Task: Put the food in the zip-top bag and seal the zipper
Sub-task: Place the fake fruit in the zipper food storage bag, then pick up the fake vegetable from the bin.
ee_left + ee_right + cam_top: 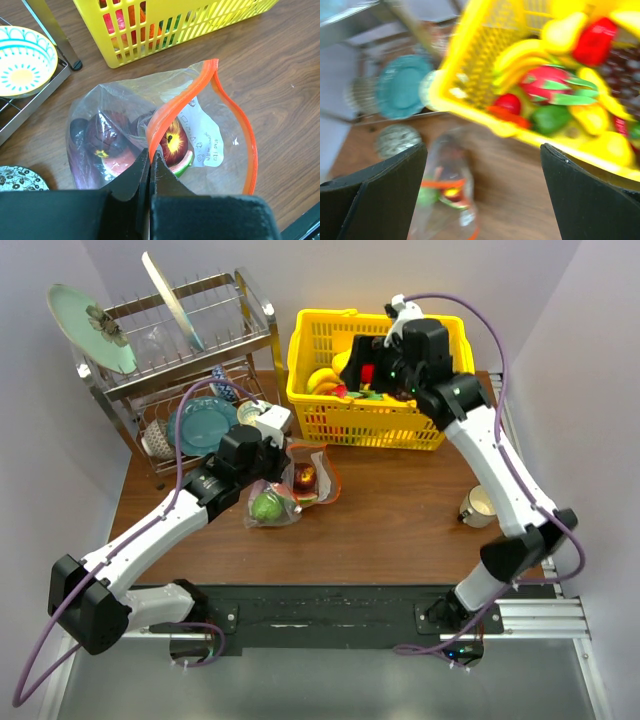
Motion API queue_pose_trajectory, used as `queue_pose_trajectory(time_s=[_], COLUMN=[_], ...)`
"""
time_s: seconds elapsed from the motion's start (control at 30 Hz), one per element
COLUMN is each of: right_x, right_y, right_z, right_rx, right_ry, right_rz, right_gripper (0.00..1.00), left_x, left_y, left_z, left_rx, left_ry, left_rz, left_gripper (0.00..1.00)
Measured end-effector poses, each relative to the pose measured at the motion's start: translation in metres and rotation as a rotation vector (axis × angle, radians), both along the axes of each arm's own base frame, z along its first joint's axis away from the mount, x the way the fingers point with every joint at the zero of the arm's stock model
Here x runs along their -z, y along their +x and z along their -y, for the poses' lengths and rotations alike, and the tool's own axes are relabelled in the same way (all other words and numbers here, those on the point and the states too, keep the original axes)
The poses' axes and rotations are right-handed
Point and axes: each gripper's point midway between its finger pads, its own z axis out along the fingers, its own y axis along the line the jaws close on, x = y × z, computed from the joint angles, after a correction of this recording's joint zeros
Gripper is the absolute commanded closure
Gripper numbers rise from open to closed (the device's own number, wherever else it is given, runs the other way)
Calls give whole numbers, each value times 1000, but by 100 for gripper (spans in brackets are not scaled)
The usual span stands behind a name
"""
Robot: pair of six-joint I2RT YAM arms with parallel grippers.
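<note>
Left fingers (pixel 145 172): closed, pinching the zipper (pixel 240 130) at the bag (pixel 225 145) mouth.
Right fingers (pixel 380 190): wide open, nothing between, above basket (pixel 300 360).
Bag: on counter (pixel 400 510), near basket, mouth gaping.
Food (pixel 172 142): red, green, purple pieces inside bag.

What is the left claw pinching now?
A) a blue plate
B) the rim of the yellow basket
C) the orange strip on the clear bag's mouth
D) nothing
C: the left wrist view shows the left claw shut on the orange strip of the clear bag.
</note>
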Motion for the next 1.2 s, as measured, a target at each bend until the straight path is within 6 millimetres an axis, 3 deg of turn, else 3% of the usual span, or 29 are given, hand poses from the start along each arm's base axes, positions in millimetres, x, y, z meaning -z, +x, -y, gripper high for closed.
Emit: queue_pose_trajectory(time_s=[0.23,0.37,0.57,0.73,0.93,1.2], right_x=[59,86,119,145,178,206], right_y=[76,103,118,133,157,189], right_z=[52,83,128,155,174,190], right_rx=[162,254,367,430,495,559], right_ry=[-135,-227,-333,-425,-566,-639], right_rz=[-168,-224,-294,-318,-308,-268], right_gripper=[1,1,1,1,1,1], left_x=[0,0,0,1,1,9], left_y=[0,0,0,0,0,1], left_z=[0,0,0,0,0,0], left_rx=[0,0,0,0,-1,-2], left_ry=[0,1,1,2,3,16], left_rz=[-1,-1,-1,-2,-4,-22], left_gripper=[100,100,100,100,100,100])
